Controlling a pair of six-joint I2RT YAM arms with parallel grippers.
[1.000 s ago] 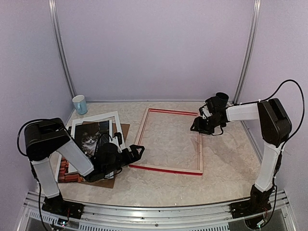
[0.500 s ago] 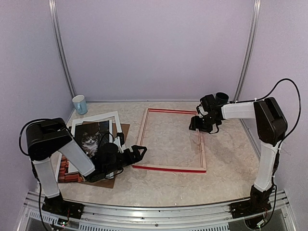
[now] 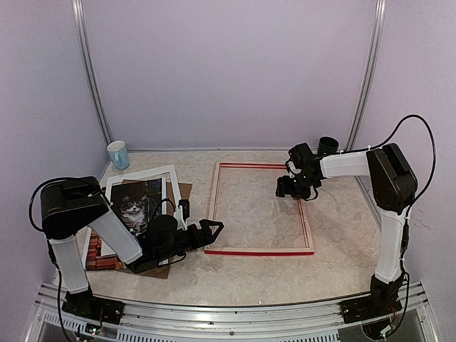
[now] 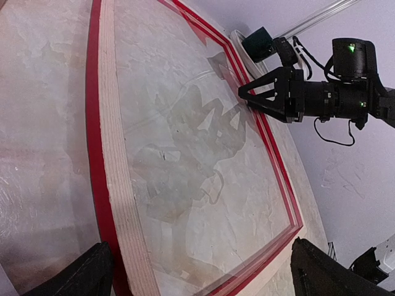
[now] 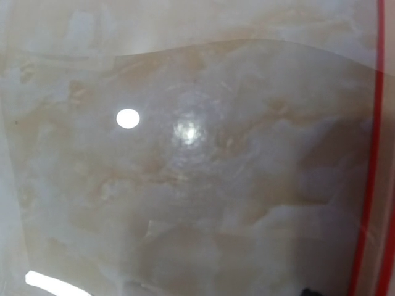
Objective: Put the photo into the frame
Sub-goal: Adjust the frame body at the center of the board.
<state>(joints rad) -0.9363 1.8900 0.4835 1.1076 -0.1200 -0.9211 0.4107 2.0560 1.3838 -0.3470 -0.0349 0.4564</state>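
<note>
The red frame [image 3: 256, 251] lies flat at the table's middle, pale wood back up, with a clear pane in it. My left gripper [image 3: 211, 229] is open, low at the frame's near left corner. In the left wrist view the frame [image 4: 114, 154] runs between my spread fingers [image 4: 203, 277]. My right gripper [image 3: 283, 189] is over the right rail. In the left wrist view the right gripper [image 4: 242, 94] has its jaws partly open at that rail. The right wrist view shows only the pane and the red rail [image 5: 364, 185]. The cat photo [image 3: 132, 206] lies at the left, partly under my left arm.
The photo rests on a white mat border [image 3: 171, 171] over a brown backing board [image 3: 185, 192]. A pale blue cup [image 3: 118, 154] stands at the back left corner. Purple walls close the table in on three sides.
The frame's near end has swung to the right, so it lies squarer to the table. My left gripper moved right with the corner. My right gripper shifted left along the right rail.
</note>
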